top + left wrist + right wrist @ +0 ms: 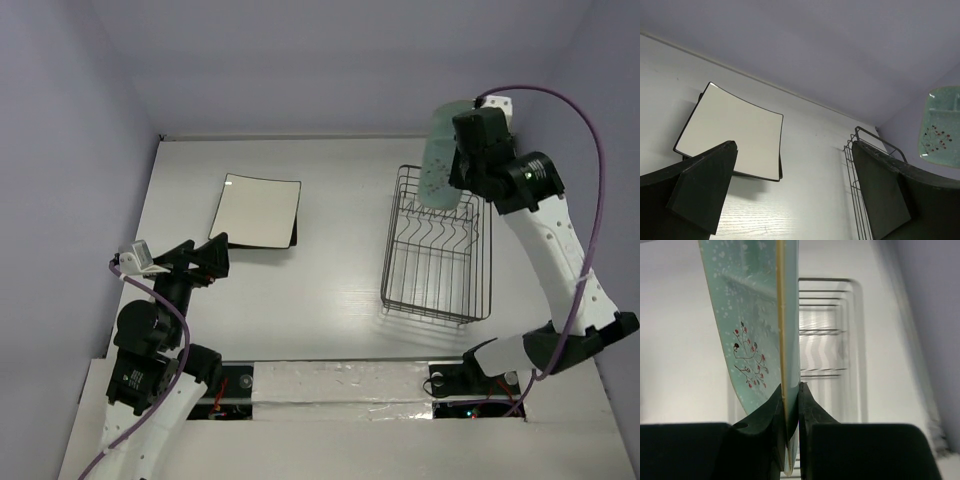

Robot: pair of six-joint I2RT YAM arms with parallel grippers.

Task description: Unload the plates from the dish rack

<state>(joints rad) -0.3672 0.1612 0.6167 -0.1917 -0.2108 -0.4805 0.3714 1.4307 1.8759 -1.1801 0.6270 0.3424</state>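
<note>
My right gripper (462,160) is shut on a pale green plate (441,155) with small red flowers and holds it upright, on edge, above the far end of the grey wire dish rack (437,250). In the right wrist view the plate (757,325) stands between my fingertips (790,405), with the rack (830,330) blurred below. The rack holds no other plates. A white plate (258,208) lies on top of a stack on the table at left; darker rims show under it. My left gripper (196,258) is open and empty, near that stack's front left corner.
The left wrist view shows the white plate (732,130), the rack's edge (860,175) and the lifted green plate (942,125) at far right. Pale purple walls enclose the table on the left, back and right.
</note>
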